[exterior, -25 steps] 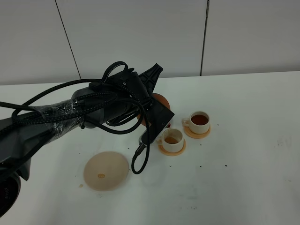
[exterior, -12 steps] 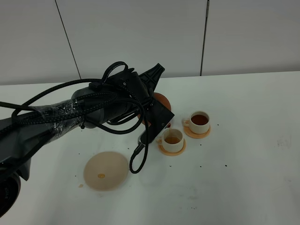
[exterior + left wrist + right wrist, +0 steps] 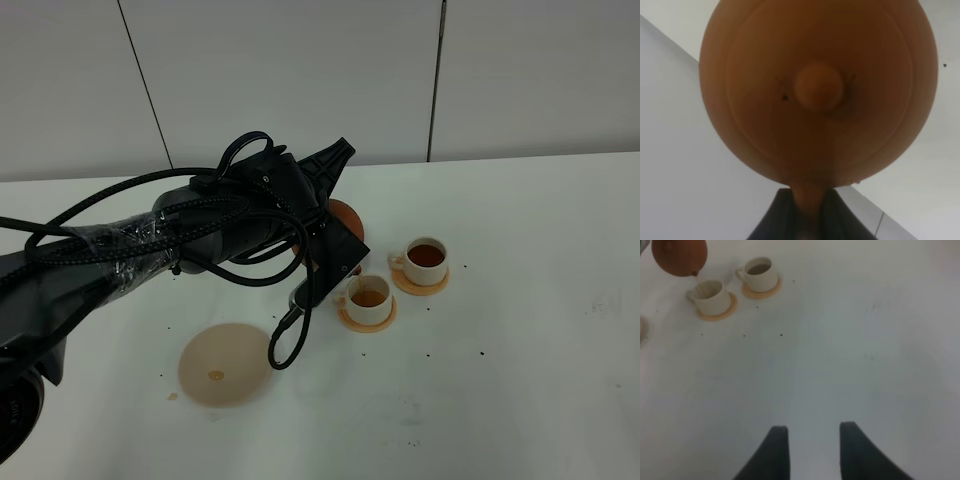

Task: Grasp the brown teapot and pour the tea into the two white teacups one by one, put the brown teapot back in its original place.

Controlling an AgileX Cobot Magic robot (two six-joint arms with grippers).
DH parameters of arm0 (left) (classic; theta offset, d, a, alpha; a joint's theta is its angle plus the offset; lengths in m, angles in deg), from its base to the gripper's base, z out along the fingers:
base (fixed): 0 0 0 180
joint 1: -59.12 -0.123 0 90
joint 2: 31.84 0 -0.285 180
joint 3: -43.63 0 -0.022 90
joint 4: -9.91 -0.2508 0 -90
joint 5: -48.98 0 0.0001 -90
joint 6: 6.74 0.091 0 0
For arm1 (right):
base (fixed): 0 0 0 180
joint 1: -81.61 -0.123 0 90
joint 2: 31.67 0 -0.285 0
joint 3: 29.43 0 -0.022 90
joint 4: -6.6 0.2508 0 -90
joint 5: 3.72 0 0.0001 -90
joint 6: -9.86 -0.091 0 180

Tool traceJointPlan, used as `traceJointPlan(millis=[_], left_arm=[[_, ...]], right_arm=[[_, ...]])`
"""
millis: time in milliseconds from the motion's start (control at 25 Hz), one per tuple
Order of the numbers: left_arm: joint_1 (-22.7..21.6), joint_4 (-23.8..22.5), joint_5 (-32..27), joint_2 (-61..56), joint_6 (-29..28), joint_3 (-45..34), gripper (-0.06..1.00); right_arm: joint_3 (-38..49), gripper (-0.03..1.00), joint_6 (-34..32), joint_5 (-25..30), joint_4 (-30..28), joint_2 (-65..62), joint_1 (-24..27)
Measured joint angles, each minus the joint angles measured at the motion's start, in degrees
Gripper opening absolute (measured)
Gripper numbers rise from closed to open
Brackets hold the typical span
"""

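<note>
The teapot (image 3: 343, 215) is held in the air just left of centre in the high view, mostly hidden behind the left arm. In the left wrist view the left gripper (image 3: 808, 215) is clamped on the pot's handle at the lower edge, and the lid with its knob fills the frame. The pot is kept tipped, with its spout over the nearer cup (image 3: 369, 298). In the right wrist view, a thin stream appears to run from the spout into that cup at the upper left. This tilt is judged to serve the second pour, since the farther cup (image 3: 427, 260) is already filled with dark tea (image 3: 427, 255) and less is seen in the nearer one. Each cup is set on its own small saucer (image 3: 346, 319), probably to catch drips. The round mat (image 3: 226, 365) is left bare at the lower left of the high view, marked by a small brown stain, ready for the pot's return. The right gripper (image 3: 812, 450) is held open and empty above the counter (image 3: 520, 380), well apart from the cups. No brand, label or writing can be read anywhere.
</note>
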Motion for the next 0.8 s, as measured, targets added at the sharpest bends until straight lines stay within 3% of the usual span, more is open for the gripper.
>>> traceJointPlan(millis=[800], left_arm=[[0.4, -1.4, 0.7, 0.0, 2.6, 0.0, 0.17]], right_arm=[[0.0, 0.24, 0.0, 0.0, 0.0, 0.0, 0.0]])
